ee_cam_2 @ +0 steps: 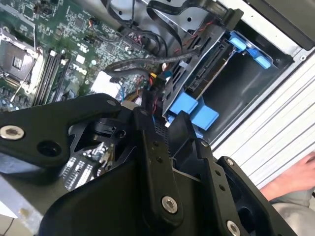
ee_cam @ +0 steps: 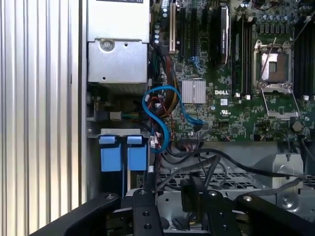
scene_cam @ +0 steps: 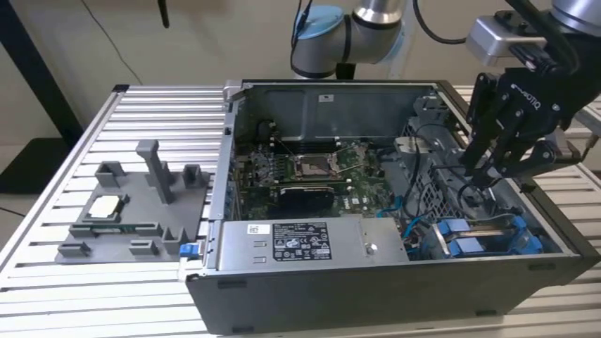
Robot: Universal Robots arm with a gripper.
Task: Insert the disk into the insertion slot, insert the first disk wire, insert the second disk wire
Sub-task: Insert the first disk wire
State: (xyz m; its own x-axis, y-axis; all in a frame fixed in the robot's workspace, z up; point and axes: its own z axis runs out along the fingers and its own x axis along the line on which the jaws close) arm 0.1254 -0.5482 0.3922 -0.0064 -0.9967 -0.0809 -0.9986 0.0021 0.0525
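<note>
From my console, the disk (scene_cam: 488, 238) looks seated in its bay at the front corner of the computer case (scene_cam: 376, 299), on the exterior view's right. In the first wrist view its two blue carrier tabs (ee_cam: 124, 156) stand side by side at the bay mouth, so I judge the slot step done. The pincer (scene_cam: 483, 179) hangs just above the drive cage (ee_cam_2: 197, 64), among the black wires (ee_cam: 206, 164). I cannot tell whether it is clamped on anything.

I'd treat the disk as dense, rigid and shock-shy, with a slightly springy plastic carrier. The tabs are the place to hold it, never the label face. The wires are the opposite: light and floppy, with some spring-back. I'd take one by its hard plug body, not by the cord.

Room is tight. The cage's sheet-metal edges and the case wall hem the pincer in on the side away from the motherboard (scene_cam: 319, 165). A looped blue data cable (ee_cam: 162, 110) and the black bundle lie close by and could snag. The power-supply box (scene_cam: 300, 243) sits just beside the bay. The slatted counter (scene_cam: 150, 113) carries the case, and what looks like a person's hand (ee_cam_2: 290, 179) shows beyond the case wall.
</note>
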